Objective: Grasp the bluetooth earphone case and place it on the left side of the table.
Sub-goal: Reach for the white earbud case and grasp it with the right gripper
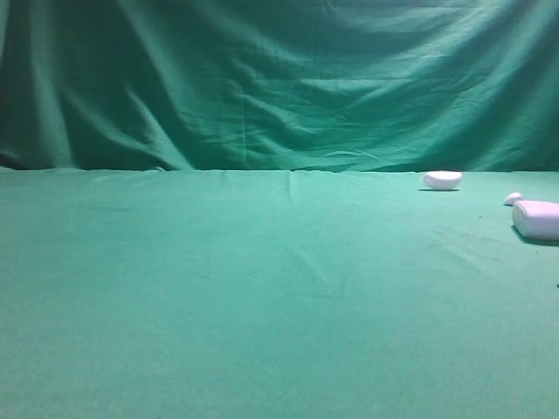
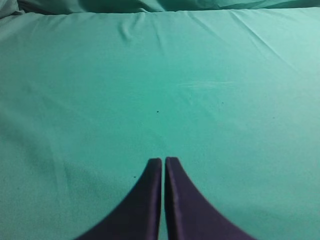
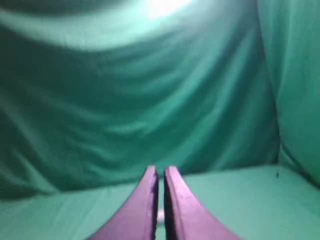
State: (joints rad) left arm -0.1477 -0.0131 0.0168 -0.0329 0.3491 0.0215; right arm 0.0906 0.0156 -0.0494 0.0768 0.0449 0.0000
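Observation:
The bluetooth earphone case is a smooth white rounded block lying at the far right edge of the green table, partly cut off by the frame. Neither gripper shows in the exterior view. In the left wrist view my left gripper is shut and empty above bare green cloth. In the right wrist view my right gripper is shut, pointing at the draped backdrop. A small white blur shows through the slit between its fingers; I cannot tell what it is.
A white half-dome piece lies at the back right of the table. A tiny white pebble sits just behind the case. Green draped backdrop rises behind the table's far edge.

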